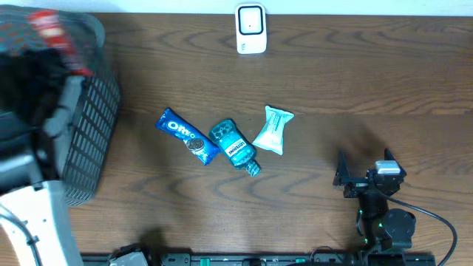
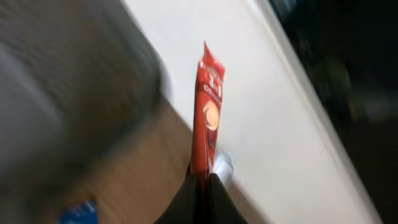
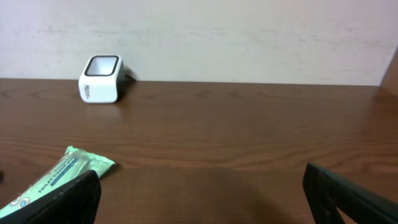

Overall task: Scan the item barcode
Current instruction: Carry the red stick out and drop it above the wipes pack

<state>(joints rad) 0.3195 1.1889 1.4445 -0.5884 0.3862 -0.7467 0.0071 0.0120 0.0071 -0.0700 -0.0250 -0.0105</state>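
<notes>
I have the red sachet (image 2: 208, 109) clamped in my left fingers (image 2: 183, 202) up by the basket (image 1: 96, 125), so pickup looks done but scanning is not: the white scanner (image 1: 250, 28) sits well apart across the counter (image 1: 332, 89), and my right fingers (image 3: 68, 199) stand apart, empty.

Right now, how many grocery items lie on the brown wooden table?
3, mid-table: blue Oreo cookie pack left, teal plastic mouthwash bottle middle, pale green wipes packet right. Dark mesh basket may hide more.
</notes>
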